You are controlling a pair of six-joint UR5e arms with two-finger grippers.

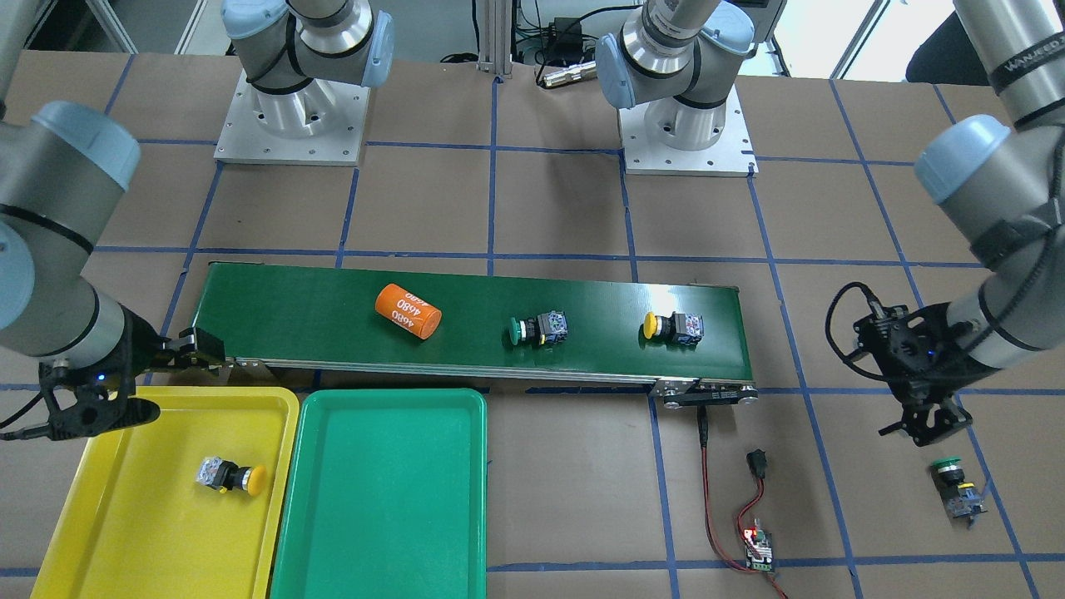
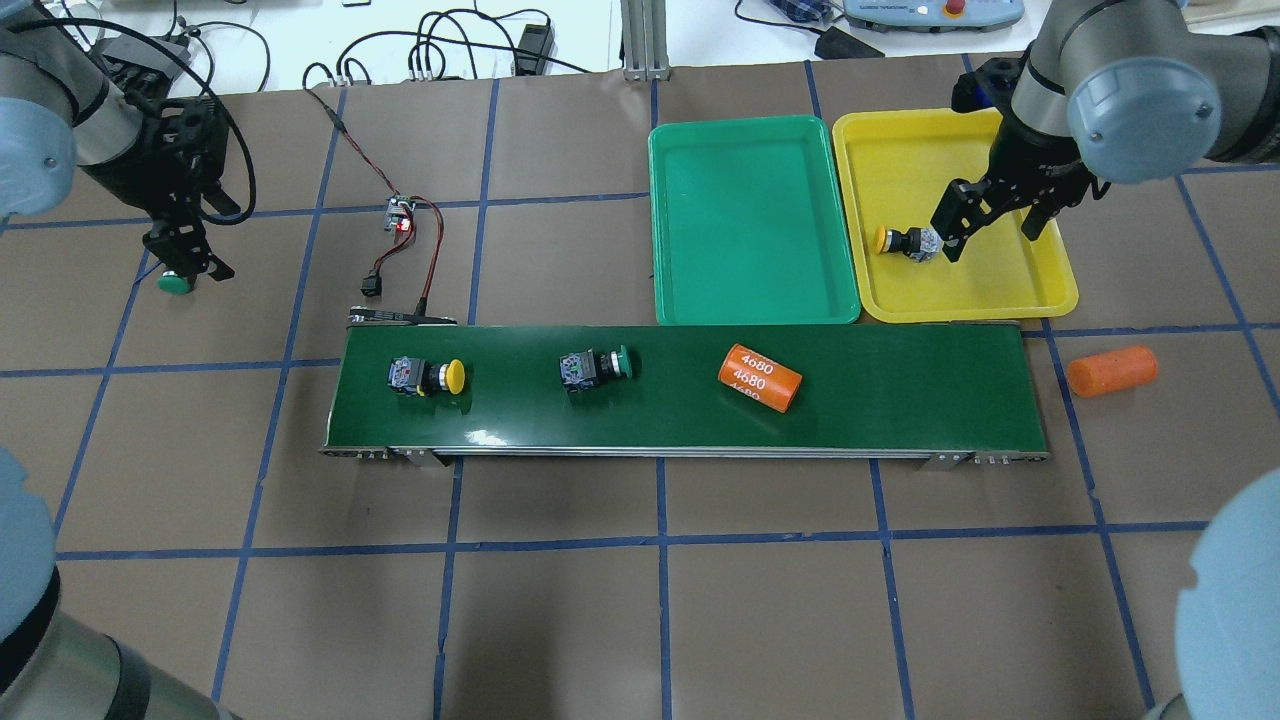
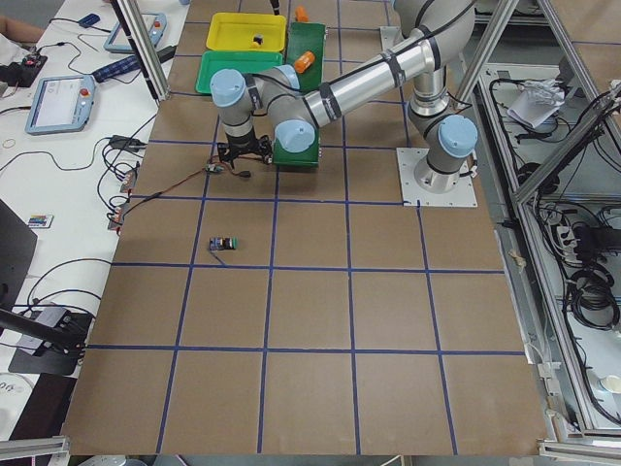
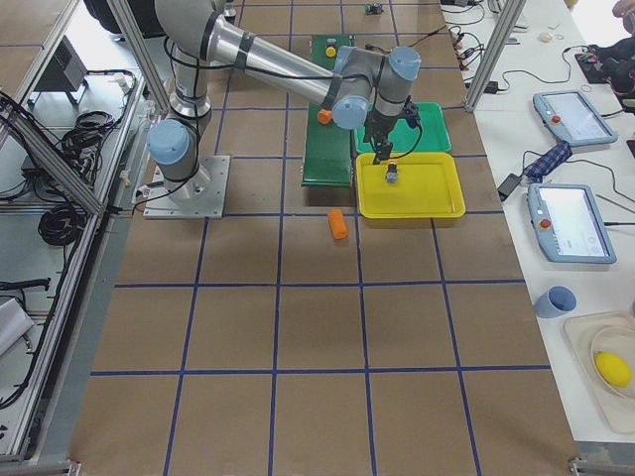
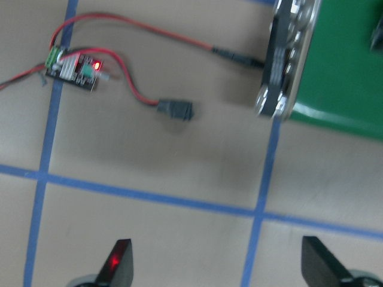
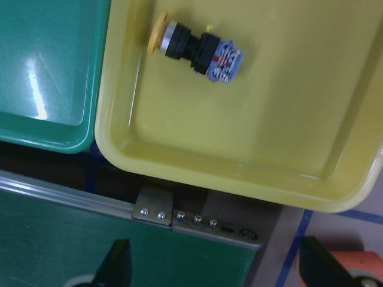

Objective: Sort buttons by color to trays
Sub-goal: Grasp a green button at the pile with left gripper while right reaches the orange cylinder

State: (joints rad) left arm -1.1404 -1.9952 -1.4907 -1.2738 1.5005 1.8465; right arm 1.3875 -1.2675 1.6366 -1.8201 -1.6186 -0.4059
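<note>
Yellow button [image 2: 905,241] lies in the yellow tray [image 2: 900,292]. My right gripper [image 2: 992,222] hovers above it, fingers spread wide, empty. Left gripper [image 2: 188,262], equally open and empty, hangs over the green button [image 2: 177,284] on the table. Looks like pickup time: lower, then close.

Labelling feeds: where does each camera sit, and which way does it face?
Front-facing: across the table, facing both bases; conveyor central.
Overhead: behind robot, looking down; right claw above yellow tray.
Exterior left: table end; left arm nearest.
Exterior right: opposite end; right arm nearest.
Left wrist: down at circuit board; fingertips show.
Right wrist: down at yellow button, shared with overhead.
</note>
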